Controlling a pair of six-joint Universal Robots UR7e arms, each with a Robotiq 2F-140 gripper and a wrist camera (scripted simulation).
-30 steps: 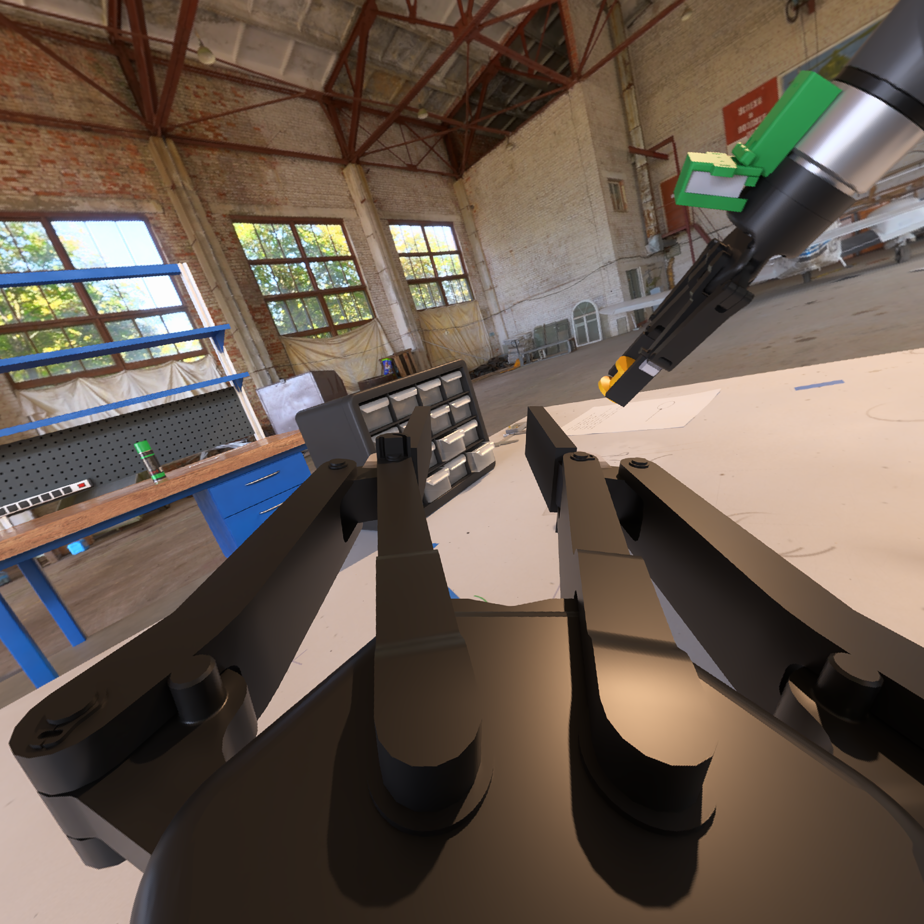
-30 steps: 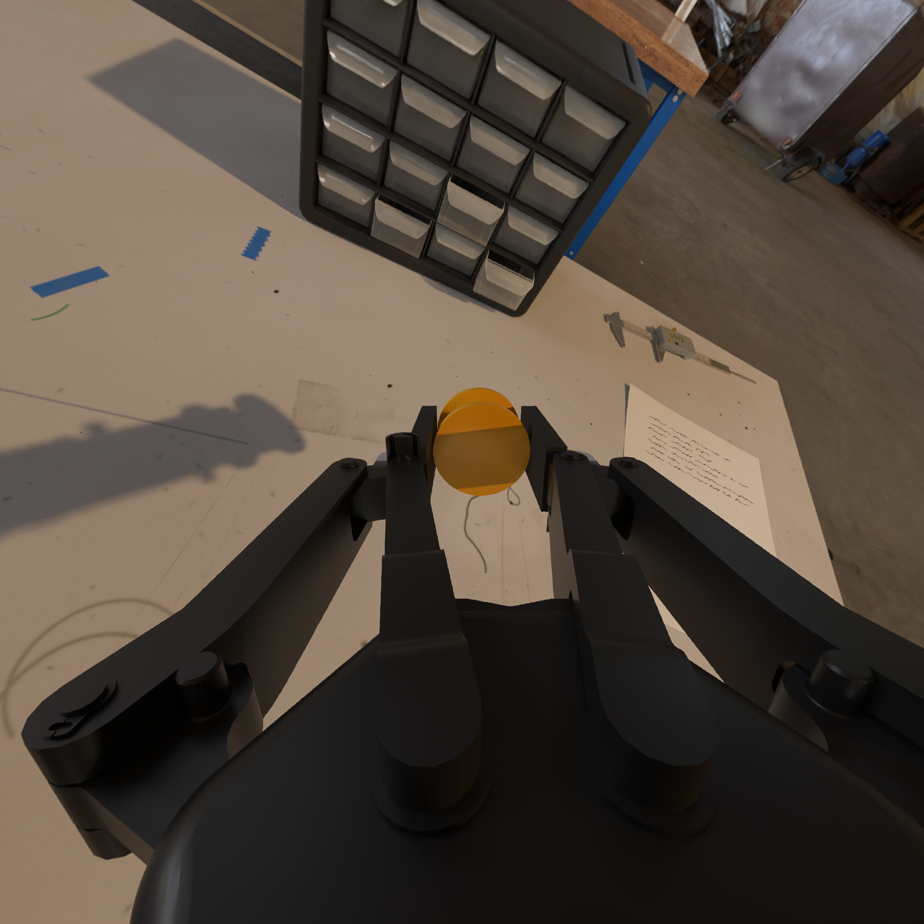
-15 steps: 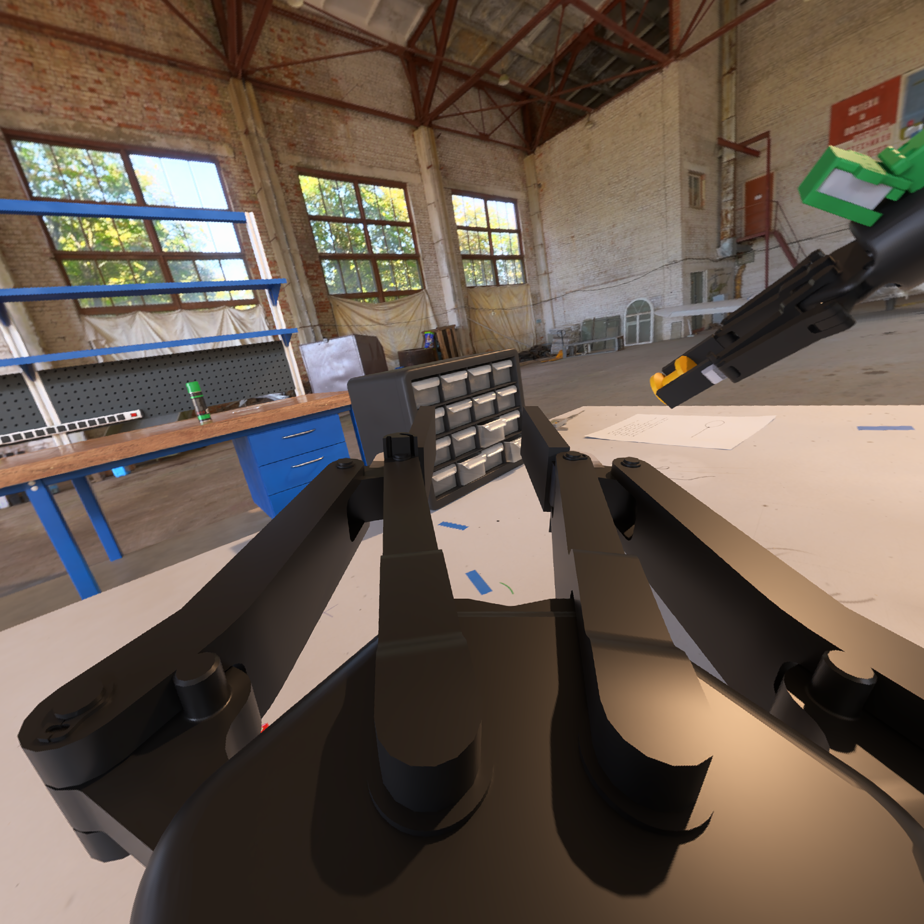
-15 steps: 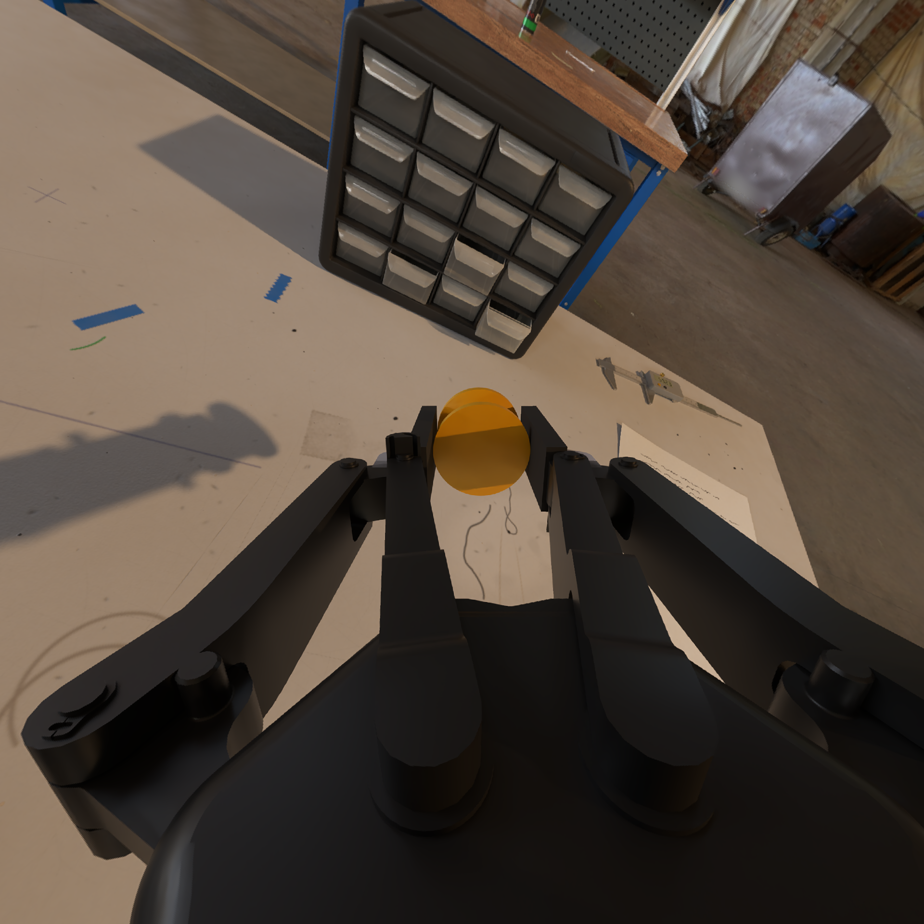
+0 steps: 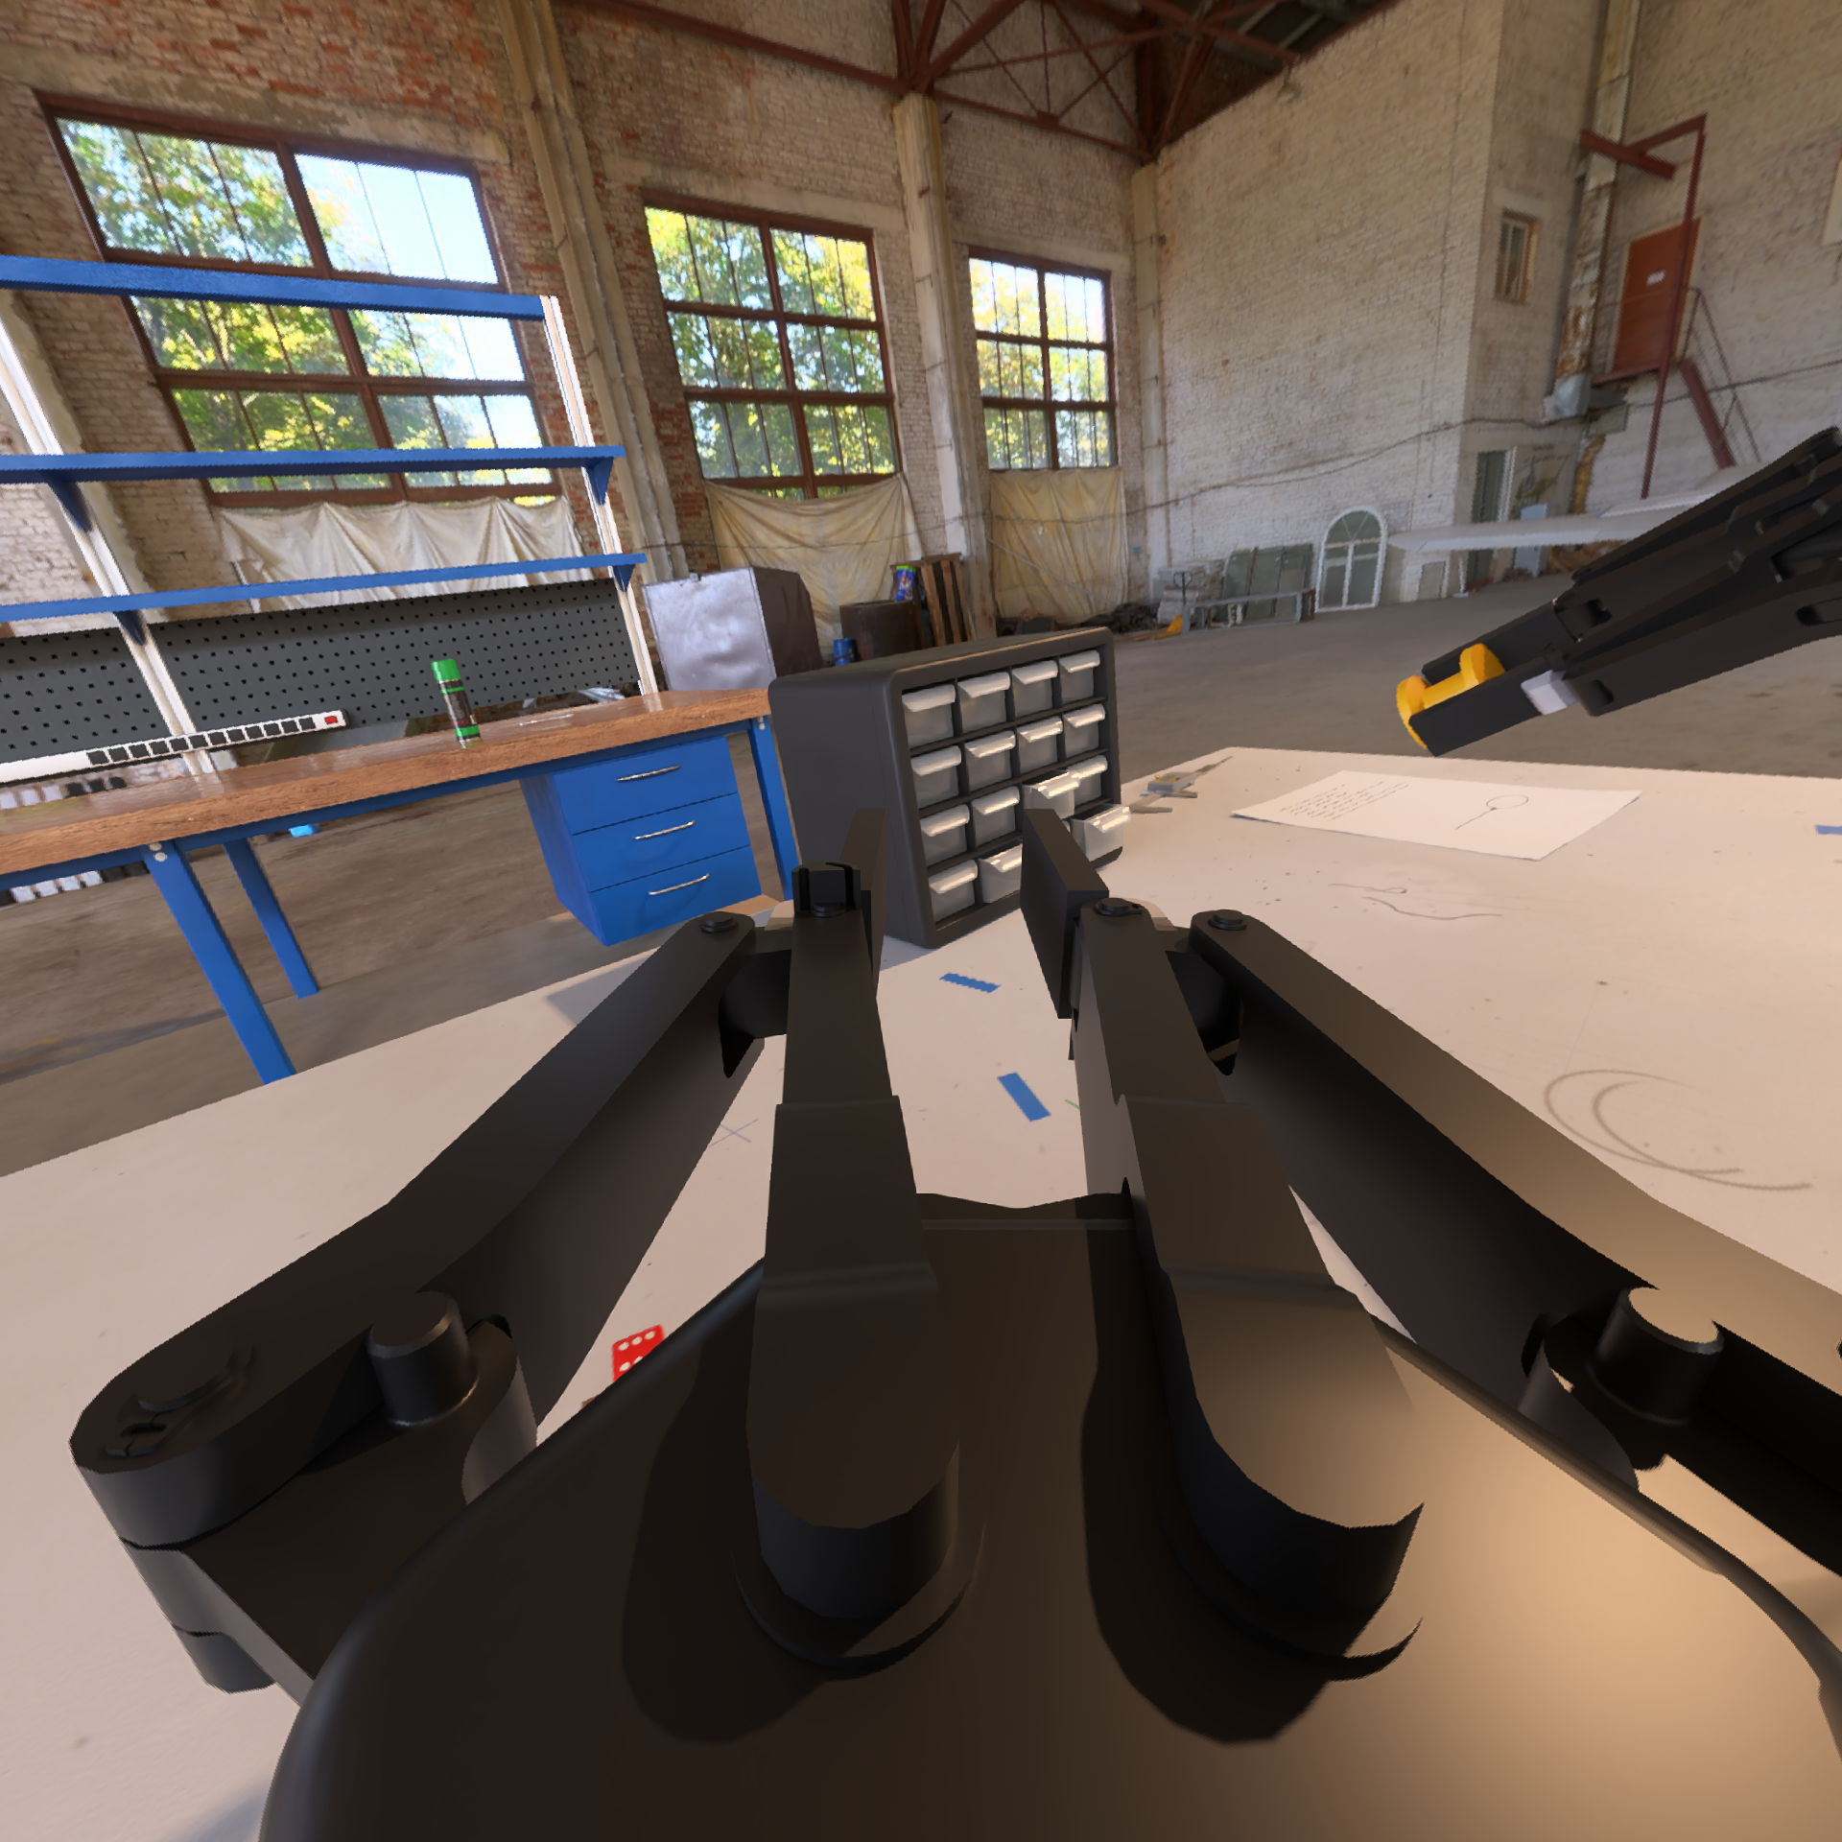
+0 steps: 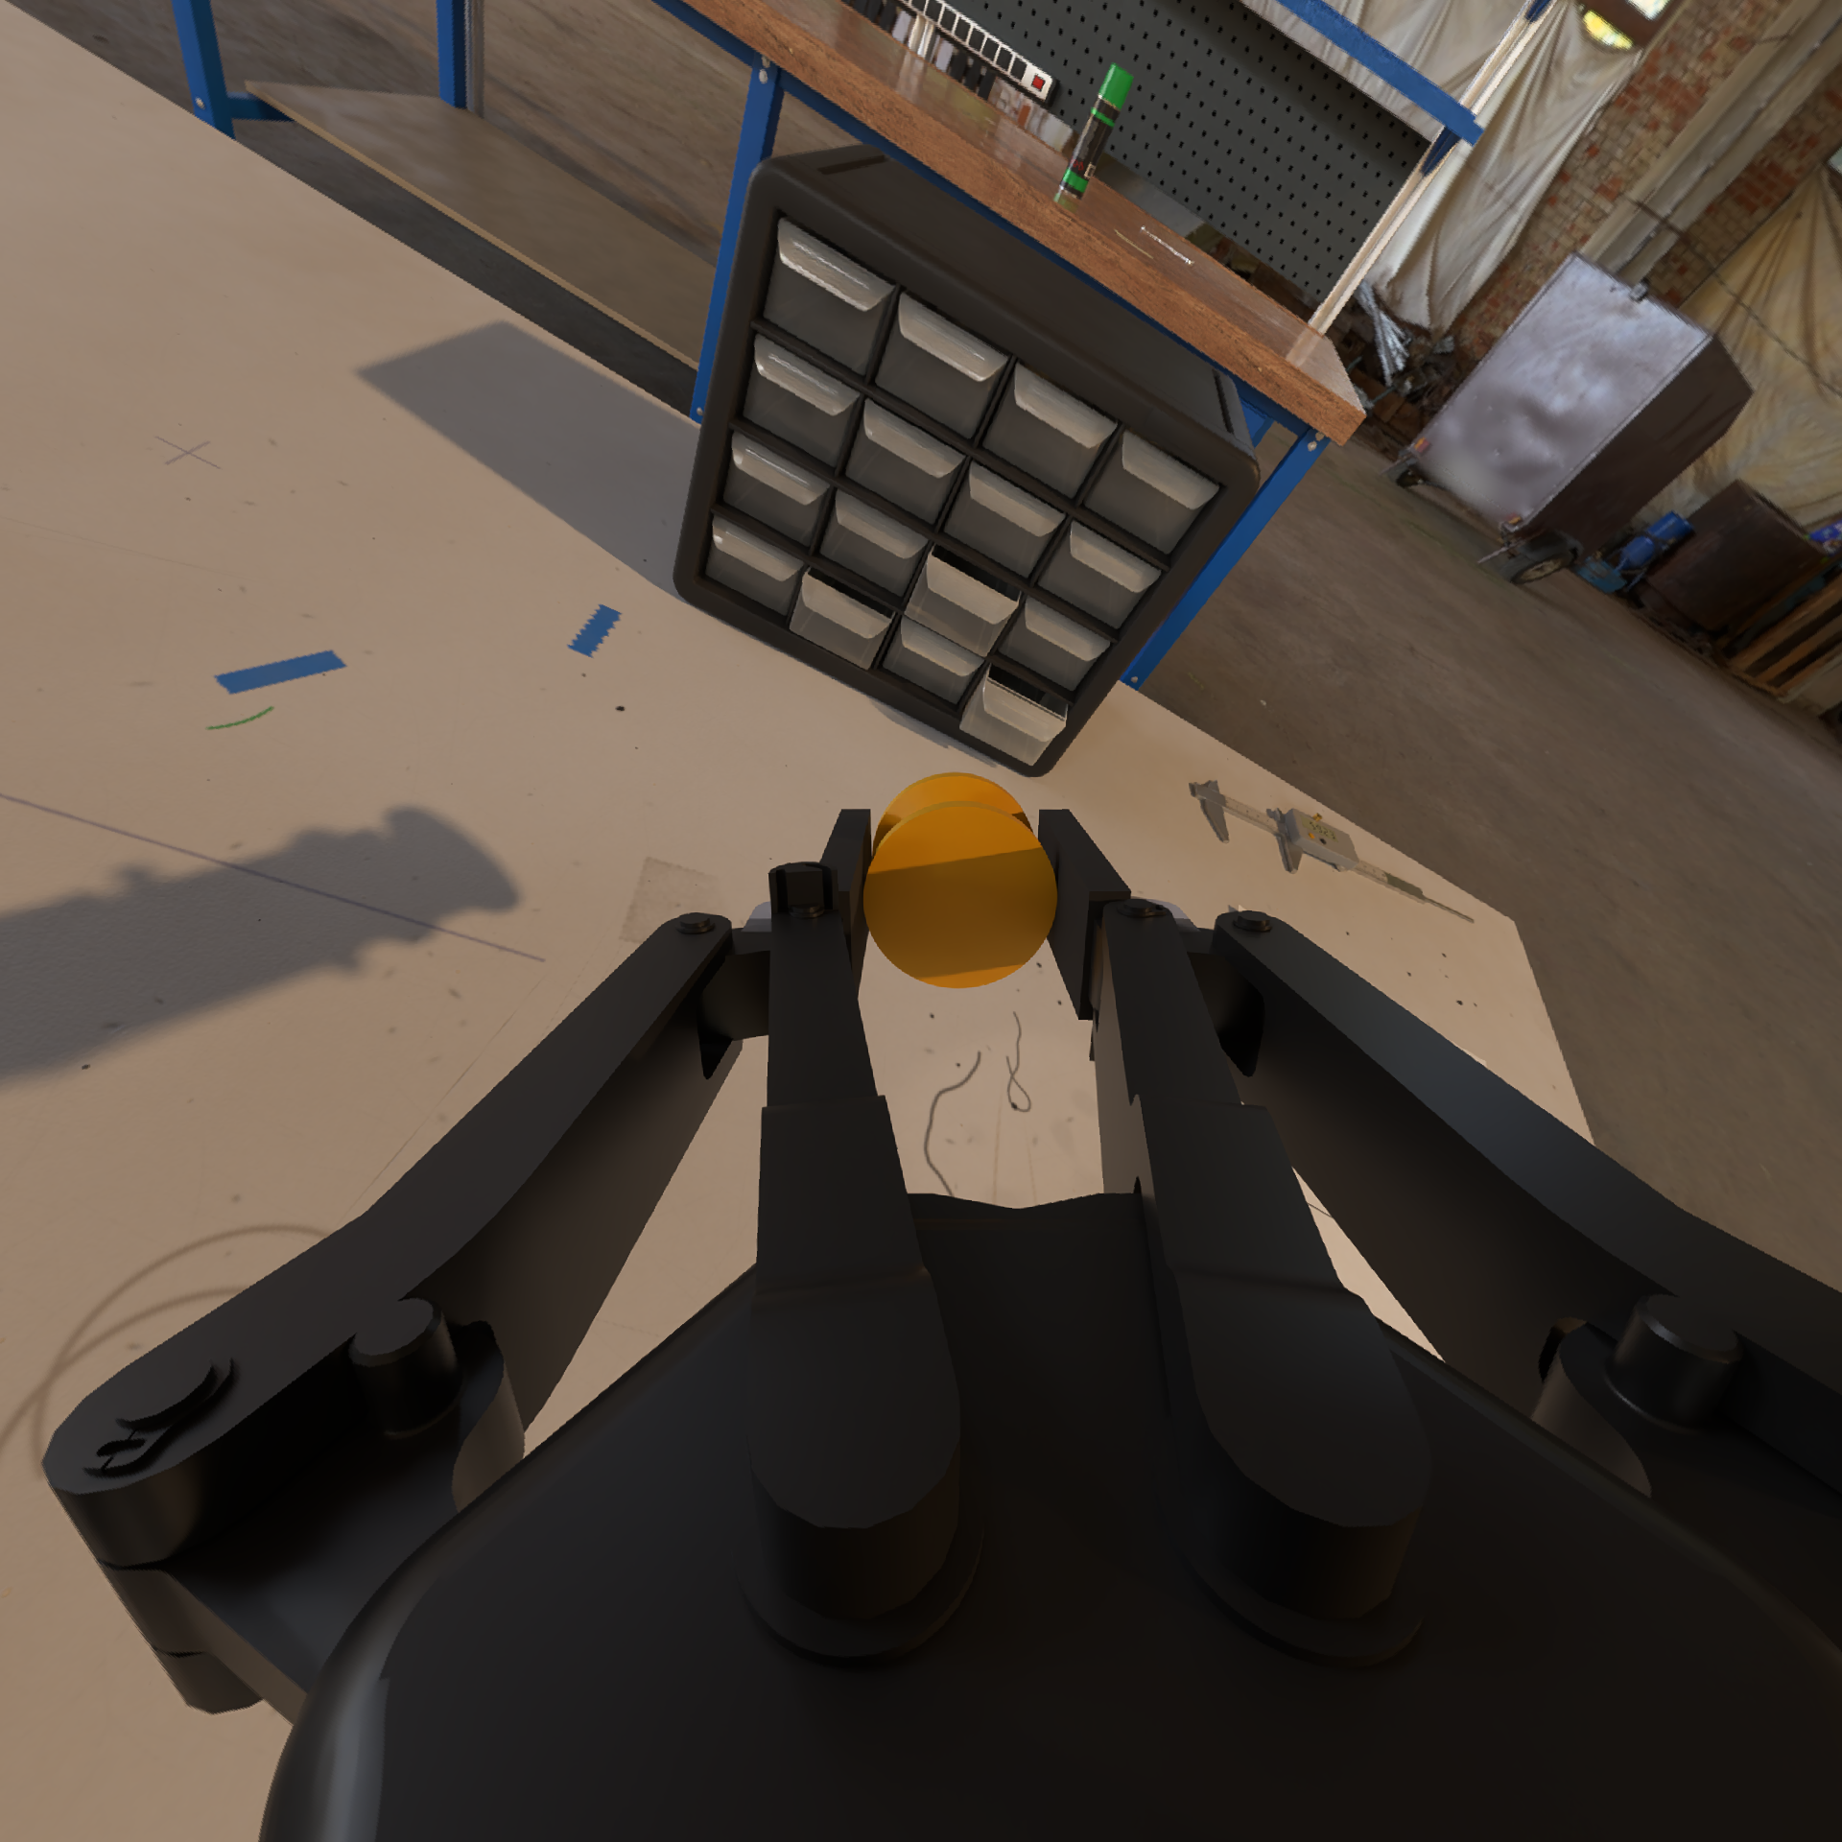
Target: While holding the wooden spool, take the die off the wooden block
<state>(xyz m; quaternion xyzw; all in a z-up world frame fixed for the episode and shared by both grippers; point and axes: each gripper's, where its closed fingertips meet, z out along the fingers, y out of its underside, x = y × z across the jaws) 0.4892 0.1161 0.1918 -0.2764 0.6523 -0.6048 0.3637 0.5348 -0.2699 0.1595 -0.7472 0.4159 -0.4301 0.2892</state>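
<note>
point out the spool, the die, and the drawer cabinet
wooden spool [image 6: 959,902]: right wrist view, near round face, between the right gripper's fingers.
die [image 5: 634,1350]: left wrist view, red pipped face.
drawer cabinet [image 6: 957,478]: right wrist view, drawer front.

Left gripper [image 5: 952,887] empty, fingers parted, aimed 12 o'clock. Right gripper [image 6: 957,887] clamped on wooden spool [image 6: 959,895], held aloft.

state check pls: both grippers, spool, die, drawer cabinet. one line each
left gripper: open, empty, above the table.
right gripper: shut on the wooden spool.
wooden spool: held off the table between the right fingers.
red die: mostly hidden behind the left gripper; support not visible.
drawer cabinet: upright; a few lower drawers pulled partly out, the rest closed.
</note>
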